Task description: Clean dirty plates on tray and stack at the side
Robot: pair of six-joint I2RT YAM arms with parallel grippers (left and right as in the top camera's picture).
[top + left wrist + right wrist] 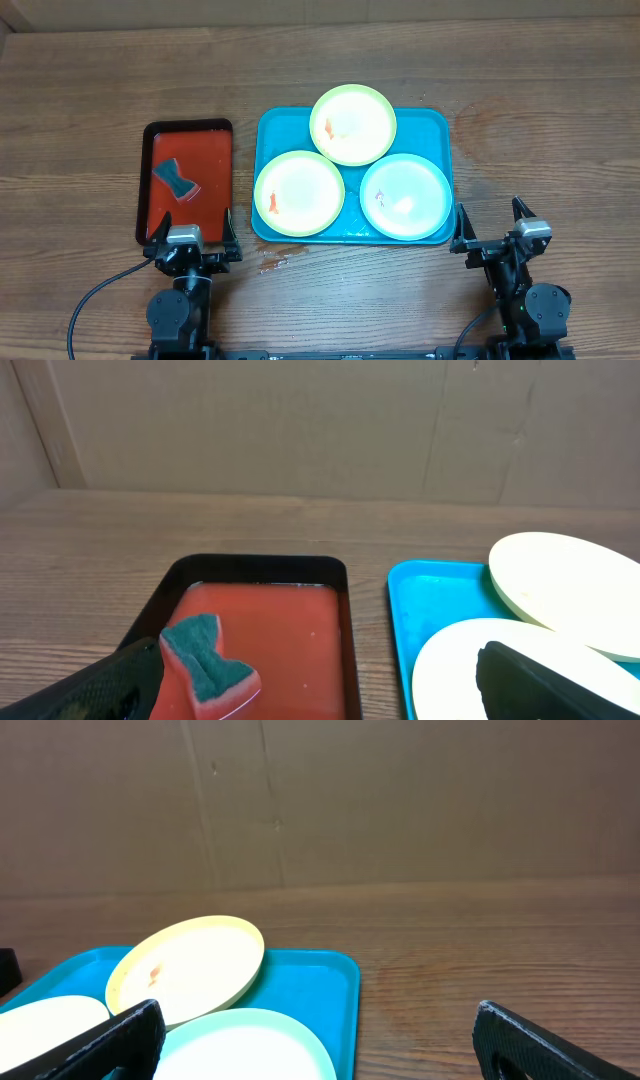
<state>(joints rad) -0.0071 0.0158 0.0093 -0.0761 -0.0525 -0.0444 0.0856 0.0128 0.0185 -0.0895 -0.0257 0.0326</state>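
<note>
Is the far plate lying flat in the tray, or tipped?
Tipped. The far plate overhangs the back rim of the tray, and the right wrist view shows it slanted.

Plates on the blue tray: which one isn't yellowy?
The pale mint-green round plastic plate, at the near right corner of the light-blue rectangular plastic tray. The far plate and the left plate have yellow-green rims.

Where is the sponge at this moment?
In the overhead view, the green-and-pink hourglass-shaped sponge lies inside the small red black-rimmed tray, left of the light-blue plastic tray, just ahead of the left pincer.
</note>
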